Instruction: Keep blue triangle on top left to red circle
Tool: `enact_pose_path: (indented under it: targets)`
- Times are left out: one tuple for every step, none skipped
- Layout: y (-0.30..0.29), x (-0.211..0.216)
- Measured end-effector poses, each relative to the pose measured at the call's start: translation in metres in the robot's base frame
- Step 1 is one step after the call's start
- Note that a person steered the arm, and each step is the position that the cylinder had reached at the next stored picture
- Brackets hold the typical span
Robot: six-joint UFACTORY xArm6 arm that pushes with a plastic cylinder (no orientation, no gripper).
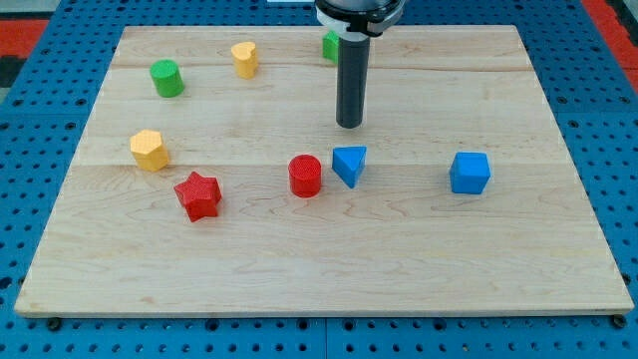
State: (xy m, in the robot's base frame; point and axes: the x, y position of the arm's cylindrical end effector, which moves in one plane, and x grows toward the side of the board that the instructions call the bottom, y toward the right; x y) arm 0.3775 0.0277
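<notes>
Green block mostly hidden behind rod — shape unclear.

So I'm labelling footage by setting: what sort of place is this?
Probably a robot lab bench: a wooden board on blue pegboard, small blocks like the red circle and blue triangle, and my tip above them.

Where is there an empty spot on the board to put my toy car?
Most room lies along the view's bottom, below the red star, red circle and blue triangle. Another bare patch is at the view's top right, above the blue cube. It is crowded around my tip, circle and triangle.
</notes>
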Motion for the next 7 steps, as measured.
enact_pose_path:
  targets:
    - [-0.019, -0.006]
    - [-0.021, -0.006]
    - [-0.021, -0.005]
    - [-0.021, 0.010]
    - [-0.020, 0.024]
    - [-0.016, 0.032]
    - [0.002, 0.042]
